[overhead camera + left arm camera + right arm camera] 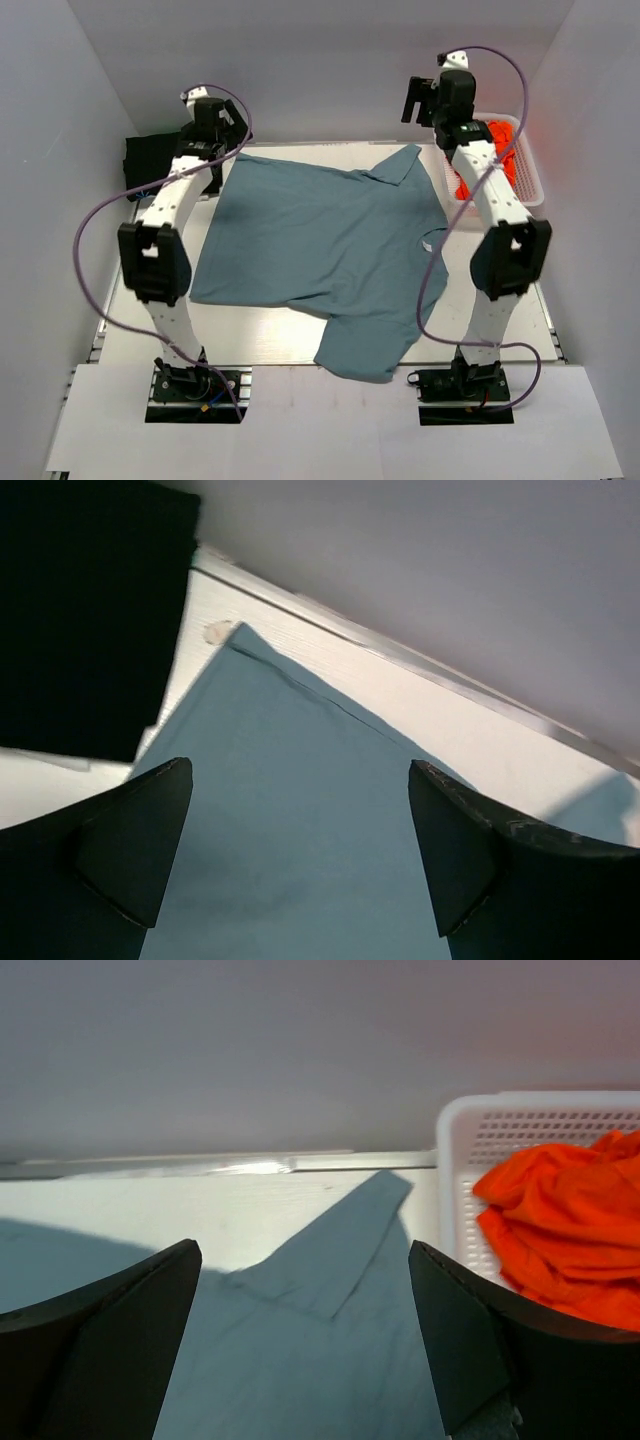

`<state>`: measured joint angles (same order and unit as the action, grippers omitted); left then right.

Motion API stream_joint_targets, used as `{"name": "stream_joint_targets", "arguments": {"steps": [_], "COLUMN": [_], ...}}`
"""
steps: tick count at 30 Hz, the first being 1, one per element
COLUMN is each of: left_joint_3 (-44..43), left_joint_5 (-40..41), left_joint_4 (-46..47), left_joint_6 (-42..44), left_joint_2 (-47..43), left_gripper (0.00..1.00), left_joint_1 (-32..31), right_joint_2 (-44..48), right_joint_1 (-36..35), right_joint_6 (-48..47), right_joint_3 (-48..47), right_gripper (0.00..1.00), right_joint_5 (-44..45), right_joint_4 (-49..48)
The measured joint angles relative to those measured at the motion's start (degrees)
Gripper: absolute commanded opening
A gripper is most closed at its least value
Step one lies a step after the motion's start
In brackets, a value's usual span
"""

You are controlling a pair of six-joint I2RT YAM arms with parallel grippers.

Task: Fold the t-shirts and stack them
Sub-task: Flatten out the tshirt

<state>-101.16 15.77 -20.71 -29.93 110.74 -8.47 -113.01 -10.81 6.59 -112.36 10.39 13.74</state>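
Shirt [320,240] lies flat on table [250,345]; left tool [300,770] and right tool [303,1250] both gape, holding nothing.

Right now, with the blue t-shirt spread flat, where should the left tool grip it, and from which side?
Probably the far-left hem corner, from straight above. The blue t-shirt lies flat, that corner points out over bare table beside the black shirt, and the open left tool hovers high above it.

The white bench [270,335] carries a spread slate-blue t-shirt [320,240], a black t-shirt [150,155] far left, and a lattice basket [533,175] far right.
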Motion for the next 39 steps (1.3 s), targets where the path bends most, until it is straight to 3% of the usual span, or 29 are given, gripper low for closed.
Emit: {"name": "stream_joint_targets", "arguments": {"steps": [3,6,11,17,22,29,39], "left_joint_3": [5.25,13.46,31.54,45.40,51.78,52.92,54.27], "left_joint_5": [-3.50,-6.99,-10.75,-12.52,-13.40,-12.76,-6.64], "left_joint_4": [0.13,-0.20,-2.27,-6.80,-6.32,-5.84,-8.66], "left_joint_6": [0.74,0.44,-2.05,-5.31,-7.80,-10.69,-15.69], "left_joint_2": [-9.22,-19.39,-33.07,-35.19,-34.45,-27.32,-23.91], "left_gripper": [0.99,0.99,0.99,0.99,0.99,0.99,0.99], "left_joint_1": [-0.63,-1.03,-1.05,-1.03,-1.03,-1.05,-0.66], "right_joint_2": [10.40,23.39,36.24,40.37,40.44,37.24,29.86], "right_joint_1": [-2.23,-5.01,-6.95,-8.26,-8.70,-8.28,-2.05], "right_joint_6": [2.75,7.45,14.67,22.14,25.33,29.24,32.11], "right_joint_3": [8.04,24.04,47.91,66.27,71.41,76.04,69.46], "right_gripper": [0.90,0.90,0.90,0.90,0.90,0.90,0.90], "right_joint_5": [-1.86,-4.22,-8.15,-12.55,-14.93,-17.03,-14.21], "right_joint_4": [1.25,2.16,7.06,10.75,9.18,6.58,9.99]}}
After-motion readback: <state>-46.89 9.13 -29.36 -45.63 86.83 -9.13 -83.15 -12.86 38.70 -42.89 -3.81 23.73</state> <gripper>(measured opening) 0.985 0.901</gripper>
